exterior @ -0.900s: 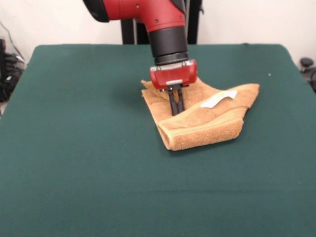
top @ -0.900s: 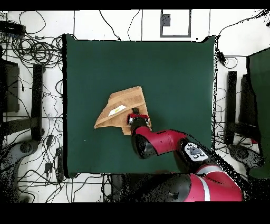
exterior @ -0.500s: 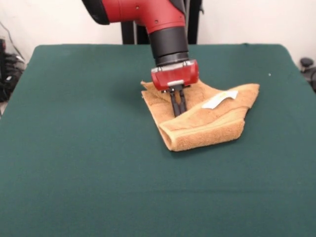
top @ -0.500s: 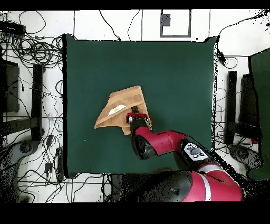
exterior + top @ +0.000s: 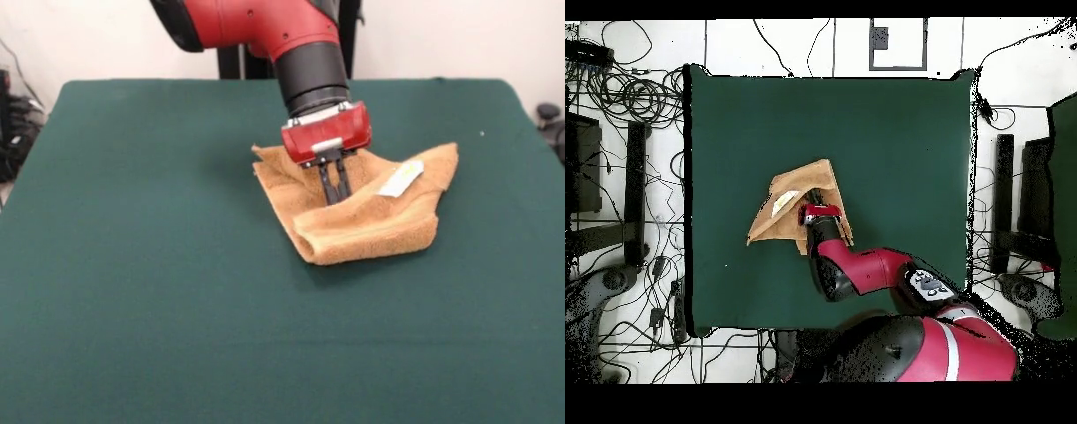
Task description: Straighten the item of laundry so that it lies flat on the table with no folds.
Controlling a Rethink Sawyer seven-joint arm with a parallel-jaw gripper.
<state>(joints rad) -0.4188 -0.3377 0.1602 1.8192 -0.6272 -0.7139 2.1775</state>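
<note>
The item of laundry [image 5: 380, 228] is an orange-tan towel lying folded and bunched near the middle of the green table [image 5: 132, 230]. A thick rolled fold runs along its front edge, and its right corner is lifted. Its white label [image 5: 400, 178] faces up on the right part. My gripper [image 5: 335, 200] comes down onto the towel's middle, its two black fingers pressed close together and pinching a ridge of cloth. In the overhead view the towel [image 5: 787, 195] sits left of the table's [image 5: 895, 140] centre, with the gripper [image 5: 811, 213] at its right side and the label [image 5: 778, 204] to the left.
Bare green cloth surrounds the towel on every side. Cables [image 5: 635, 95] and black stands [image 5: 1005, 200] lie on the floor beyond the table's edges.
The gripper has shifted rightward in the front view, dragging the pinched cloth with it. The towel has bunched up more, its right corner has risen and the label has tilted.
</note>
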